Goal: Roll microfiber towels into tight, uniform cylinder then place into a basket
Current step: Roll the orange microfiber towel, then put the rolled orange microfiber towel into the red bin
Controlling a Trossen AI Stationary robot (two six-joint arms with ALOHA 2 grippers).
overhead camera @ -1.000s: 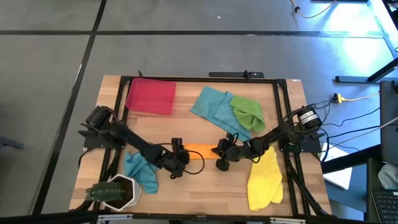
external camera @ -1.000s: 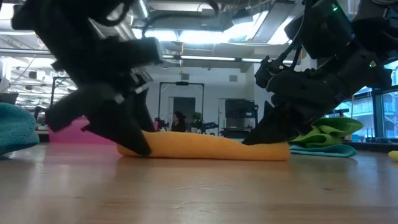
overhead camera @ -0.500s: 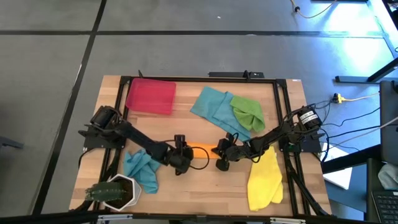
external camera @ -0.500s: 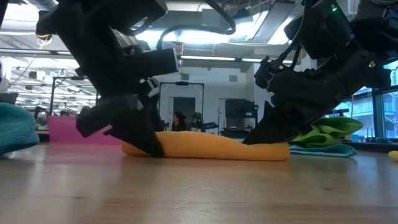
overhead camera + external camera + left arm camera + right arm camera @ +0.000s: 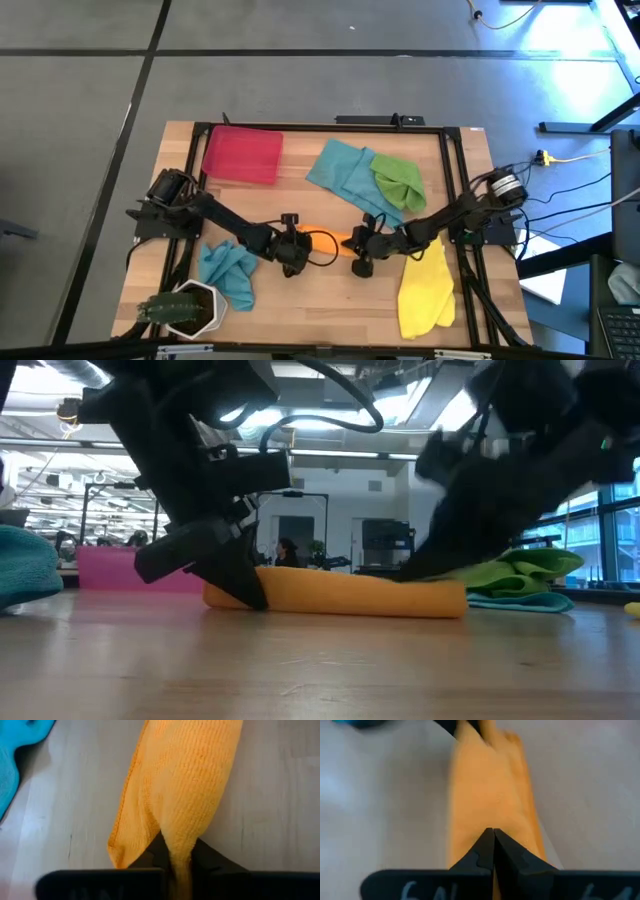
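orange towel [image 5: 350, 595] rolled | wooden table [image 5: 320, 660] | person [image 5: 286, 552] in room behind

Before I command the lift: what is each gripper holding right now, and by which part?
Only the left gripper holds the rolled orange towel: it pinches its left end, jaws closed on the cloth; the right gripper holds nothing.

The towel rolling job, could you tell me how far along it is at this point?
Done: the orange towel lies rolled into a cylinder mid-table. In hand: the left gripper pinches one end of it. Left: the basket holds nothing, and the two teal towels, the green towel and the yellow towel are unrolled.
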